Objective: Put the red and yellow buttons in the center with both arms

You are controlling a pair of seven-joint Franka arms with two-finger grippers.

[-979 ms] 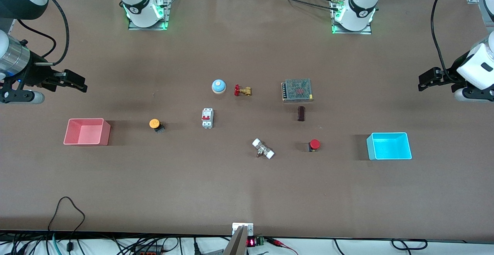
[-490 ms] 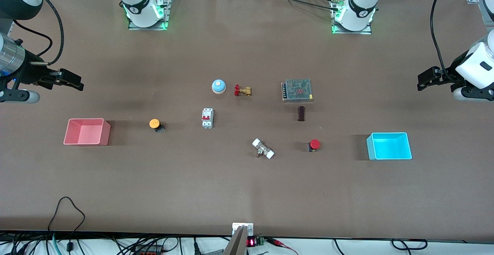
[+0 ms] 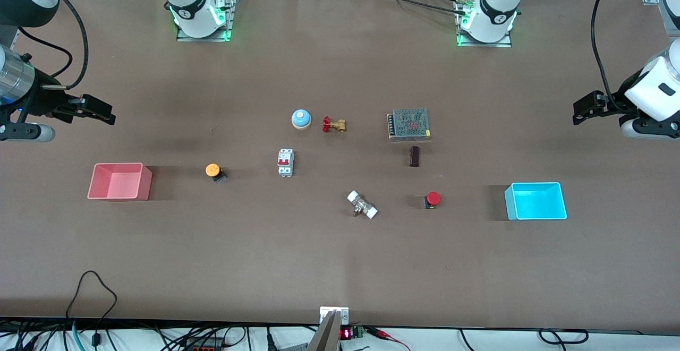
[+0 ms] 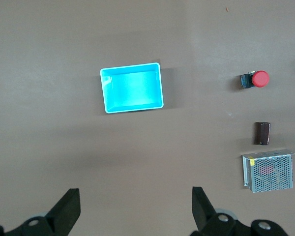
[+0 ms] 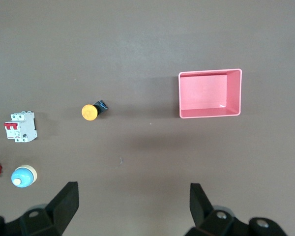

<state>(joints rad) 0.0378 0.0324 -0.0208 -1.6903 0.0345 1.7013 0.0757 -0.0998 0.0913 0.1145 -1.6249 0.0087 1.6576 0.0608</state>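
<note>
The yellow button (image 3: 213, 170) lies on the brown table between the pink bin and the white circuit breaker; it also shows in the right wrist view (image 5: 90, 111). The red button (image 3: 433, 199) lies between the white-ended fitting and the cyan bin; it also shows in the left wrist view (image 4: 258, 79). My right gripper (image 3: 108, 116) hangs open and empty high over the table's right-arm end, above the pink bin's side. My left gripper (image 3: 579, 113) hangs open and empty over the left-arm end. The table's middle (image 3: 324, 181) holds several objects.
A pink bin (image 3: 118, 181) stands toward the right arm's end, a cyan bin (image 3: 535, 201) toward the left arm's. A blue bell (image 3: 301, 119), brass valve (image 3: 333, 125), circuit breaker (image 3: 285, 162), metal mesh box (image 3: 409, 124), dark cylinder (image 3: 414, 156) and white-ended fitting (image 3: 362, 205) lie mid-table.
My right gripper drew back a little toward the right arm's table end and then held. My left gripper shifted slightly. Nothing on the table moved.
</note>
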